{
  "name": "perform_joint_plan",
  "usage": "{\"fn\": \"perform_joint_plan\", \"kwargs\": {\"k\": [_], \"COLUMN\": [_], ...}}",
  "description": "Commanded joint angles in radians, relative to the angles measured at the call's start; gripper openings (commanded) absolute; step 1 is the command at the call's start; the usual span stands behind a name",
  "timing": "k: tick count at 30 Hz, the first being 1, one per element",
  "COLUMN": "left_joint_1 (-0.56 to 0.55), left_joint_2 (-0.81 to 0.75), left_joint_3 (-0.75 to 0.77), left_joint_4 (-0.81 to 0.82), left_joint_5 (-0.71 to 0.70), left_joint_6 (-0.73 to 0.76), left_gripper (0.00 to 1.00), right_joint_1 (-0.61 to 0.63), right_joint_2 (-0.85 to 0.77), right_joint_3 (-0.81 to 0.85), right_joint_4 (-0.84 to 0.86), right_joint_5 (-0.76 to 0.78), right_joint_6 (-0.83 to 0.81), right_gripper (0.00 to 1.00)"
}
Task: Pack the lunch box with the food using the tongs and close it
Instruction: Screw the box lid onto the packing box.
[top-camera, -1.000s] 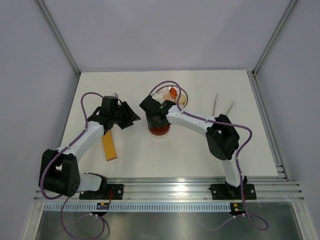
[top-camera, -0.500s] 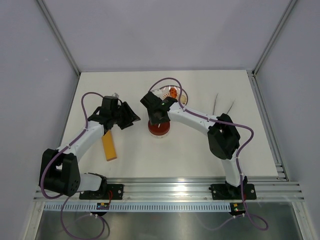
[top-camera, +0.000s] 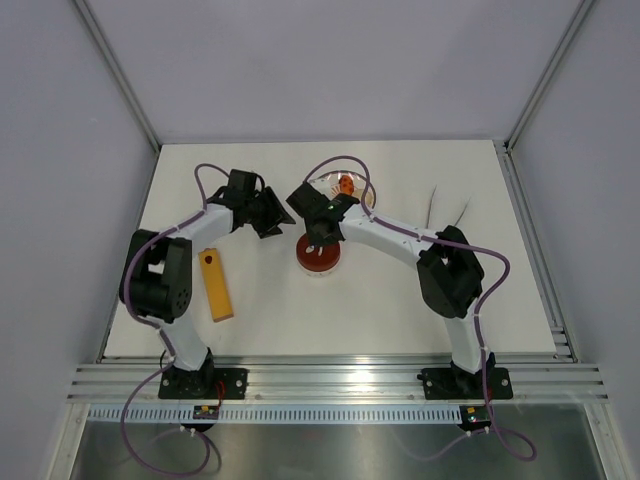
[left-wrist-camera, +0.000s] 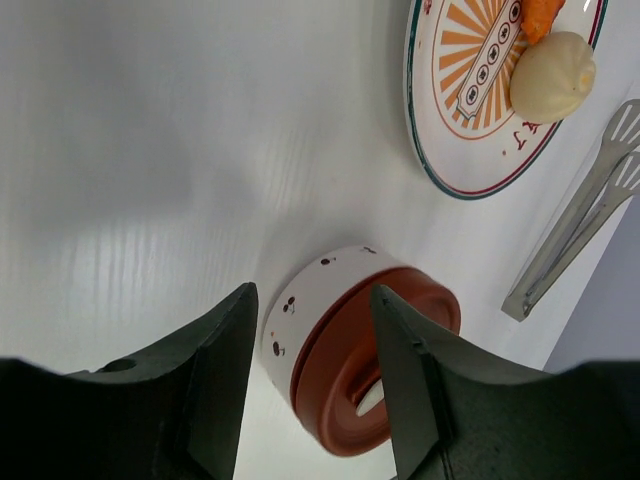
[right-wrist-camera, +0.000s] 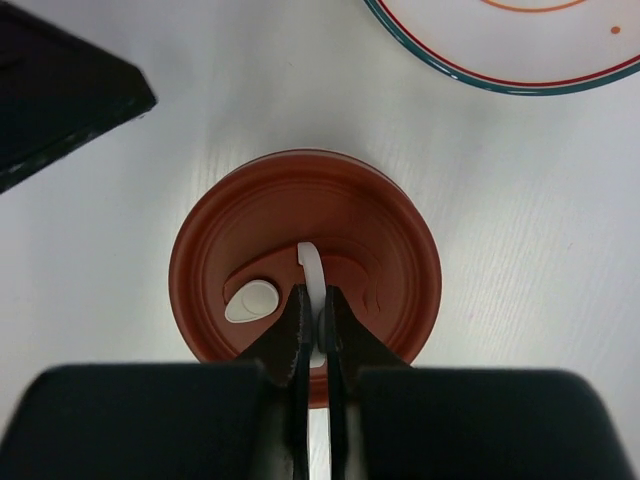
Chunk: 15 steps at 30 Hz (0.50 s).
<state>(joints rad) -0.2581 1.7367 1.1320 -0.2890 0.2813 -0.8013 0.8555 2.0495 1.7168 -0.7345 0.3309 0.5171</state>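
The lunch box (top-camera: 318, 258) is a small round pale tin with a dark-red lid (right-wrist-camera: 380, 240), standing on the table near the middle. My right gripper (right-wrist-camera: 318, 300) comes down from above, shut on the white curled handle (right-wrist-camera: 312, 262) in the lid's centre. My left gripper (left-wrist-camera: 315, 292) hovers left of the box (left-wrist-camera: 300, 320), apart from it, open and holding nothing. On the patterned plate (left-wrist-camera: 430, 150) lie a beige bun (left-wrist-camera: 553, 77) and an orange piece (left-wrist-camera: 543, 12) of the food. The tongs (top-camera: 447, 208) lie on the table at the right.
A flat yellow-orange bar (top-camera: 216, 285) lies near the left arm. The plate (top-camera: 352, 200) sits just beyond the lunch box, partly under the right arm. The tongs (left-wrist-camera: 575, 225) lie beyond the plate in the left wrist view. Walls close in the table's far and side edges.
My right gripper has shut on the lid's white handle. My left arm has swung farther from its base and to the right, closer to the lunch box.
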Motion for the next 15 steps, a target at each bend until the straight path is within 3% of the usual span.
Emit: {"fn": "perform_joint_plan", "kwargs": {"k": [1,15], "left_joint_1": [0.003,-0.007], "left_joint_2": [0.066,0.113], "left_joint_3": [0.066,-0.087], "left_joint_4": [0.092,0.332], "left_joint_5": [0.113,0.291], "left_joint_6": [-0.039,-0.164], "left_gripper": [0.52,0.50], "right_joint_1": [-0.006,-0.006], "right_joint_2": [-0.043,-0.051], "right_joint_3": [-0.011,-0.049], "right_joint_4": [0.029,0.064], "right_joint_5": [-0.015,0.000], "right_joint_6": [-0.009,-0.005], "right_gripper": [0.00,0.00]}}
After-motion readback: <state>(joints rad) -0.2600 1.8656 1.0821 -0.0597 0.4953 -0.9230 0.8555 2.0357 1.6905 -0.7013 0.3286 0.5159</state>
